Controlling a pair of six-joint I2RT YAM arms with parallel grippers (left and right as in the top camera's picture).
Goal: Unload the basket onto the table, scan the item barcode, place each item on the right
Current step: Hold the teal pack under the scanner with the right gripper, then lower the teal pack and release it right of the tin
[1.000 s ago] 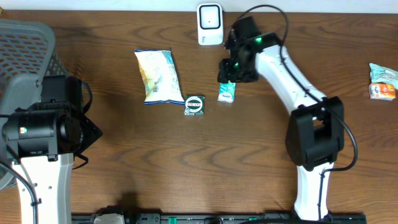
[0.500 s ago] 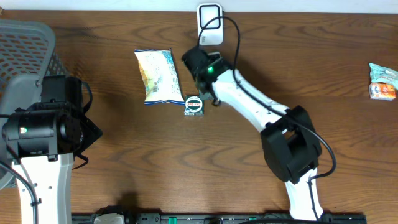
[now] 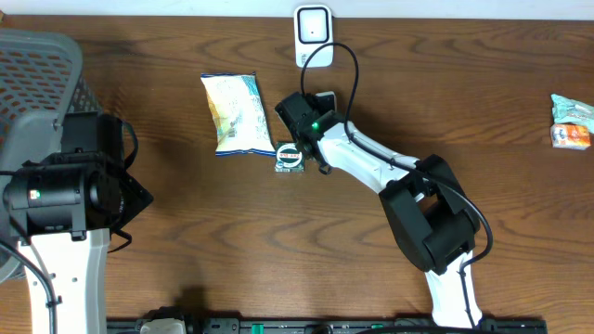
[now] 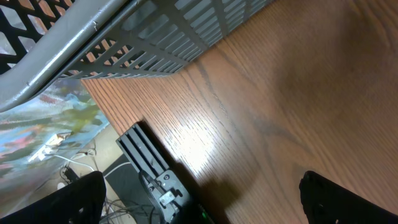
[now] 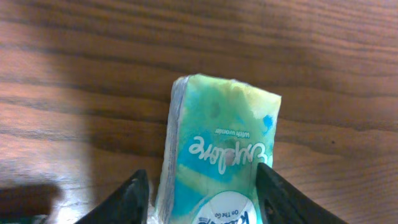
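A teal and green tissue pack (image 5: 217,155) stands between the fingers of my right gripper (image 5: 202,175), which is closing on it; the table lies close behind the pack. In the overhead view the right gripper (image 3: 302,134) is just right of a chip bag, above a small round-labelled packet (image 3: 290,157), and the arm hides the pack. The white scanner (image 3: 314,35) stands at the table's back edge, apart from the gripper. My left gripper (image 4: 208,208) is open with nothing in it, high over the table's near left edge by the basket.
A white and yellow chip bag (image 3: 235,113) lies left of the right gripper. A grey mesh basket (image 3: 37,65) fills the far left. Two small snack packs (image 3: 570,121) lie at the right edge. Cables and a black rail (image 4: 149,168) sit beyond the table edge.
The right arm swung left from beside the scanner, coming down over the tissue pack on the table, and now sits beside the round-labelled packet. The left arm has not moved.
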